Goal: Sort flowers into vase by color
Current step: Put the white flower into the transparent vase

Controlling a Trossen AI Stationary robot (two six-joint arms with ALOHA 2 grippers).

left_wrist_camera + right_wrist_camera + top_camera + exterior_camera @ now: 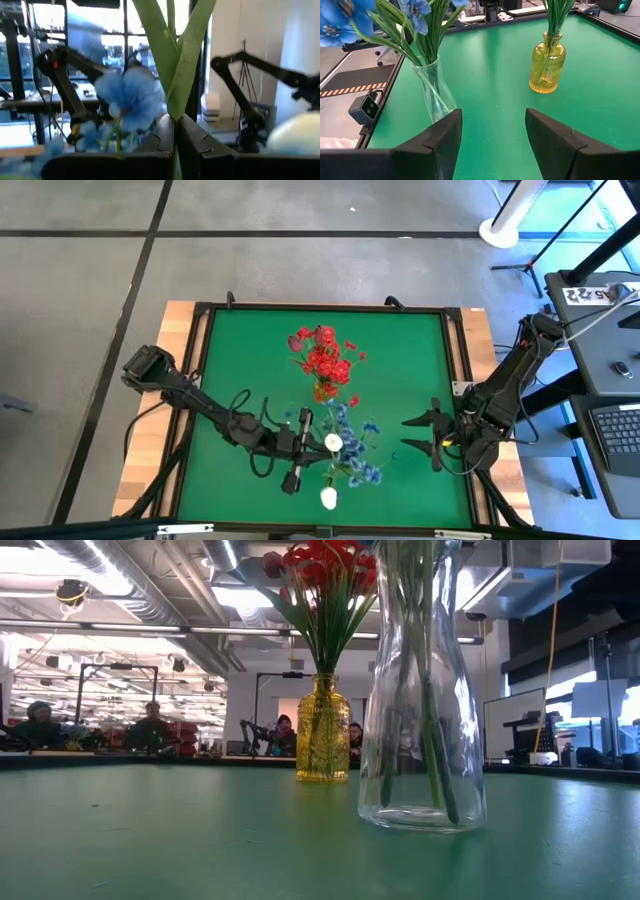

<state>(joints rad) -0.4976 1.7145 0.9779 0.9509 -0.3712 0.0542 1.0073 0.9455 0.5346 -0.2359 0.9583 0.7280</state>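
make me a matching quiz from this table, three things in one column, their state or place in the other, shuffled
Things:
1. red flowers
2. left pincer
3. right pincer

States:
a. shut on a green stem beside the clear vase
b. open, holding nothing
c. standing in the yellow vase

Pairs: 1-c, 2-a, 3-b

Red sprays (322, 360) upright in amber vase (322, 733); blue sprays (352, 442) in clear vase (422, 700).
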